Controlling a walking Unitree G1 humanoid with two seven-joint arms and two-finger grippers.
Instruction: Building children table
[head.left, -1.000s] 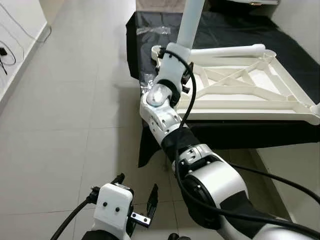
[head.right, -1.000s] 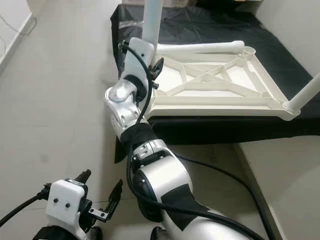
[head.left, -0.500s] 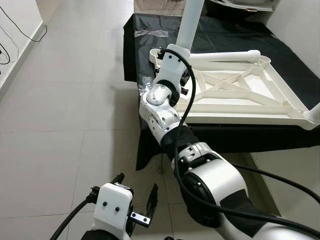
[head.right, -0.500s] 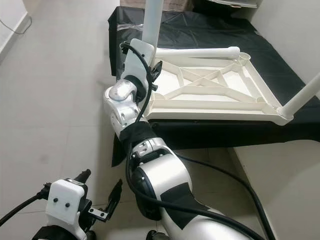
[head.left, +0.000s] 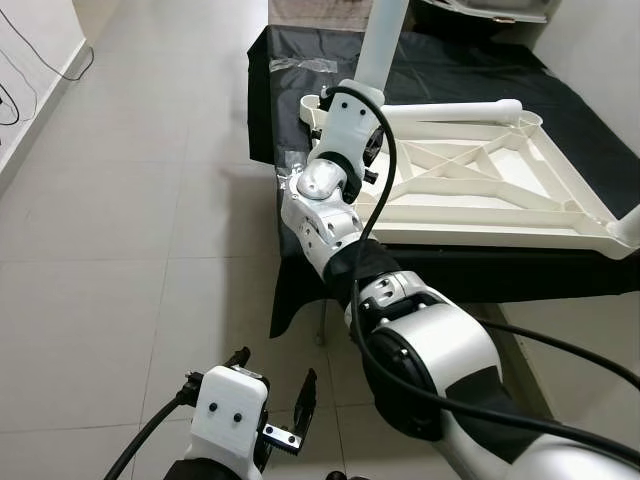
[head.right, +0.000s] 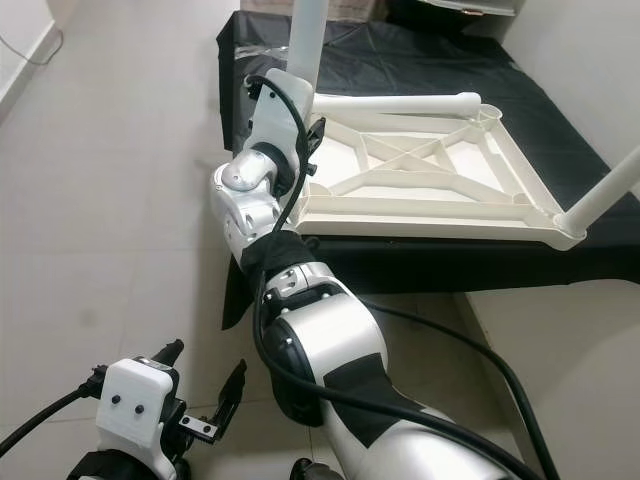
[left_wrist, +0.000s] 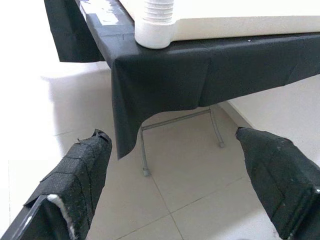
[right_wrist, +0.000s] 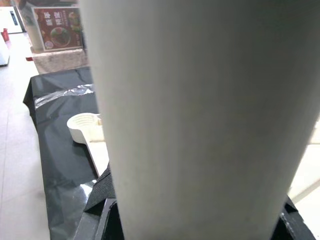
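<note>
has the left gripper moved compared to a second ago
No. The left gripper hangs low over the floor tiles as before, fingers open; the slight shift is camera motion.

No text can be read. Beyond the black-covered tabletop (right_wrist: 55, 150) stands a red poster (right_wrist: 56, 28) with a food picture; its white lettering is too small and blurred to make out.

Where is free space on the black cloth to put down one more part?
The black cloth is bare behind the loose leg, toward the far edge, and in a strip at its left edge near the clear tape. The near half is crowded: the upturned tabletop, the upright leg and the right gripper.
</note>
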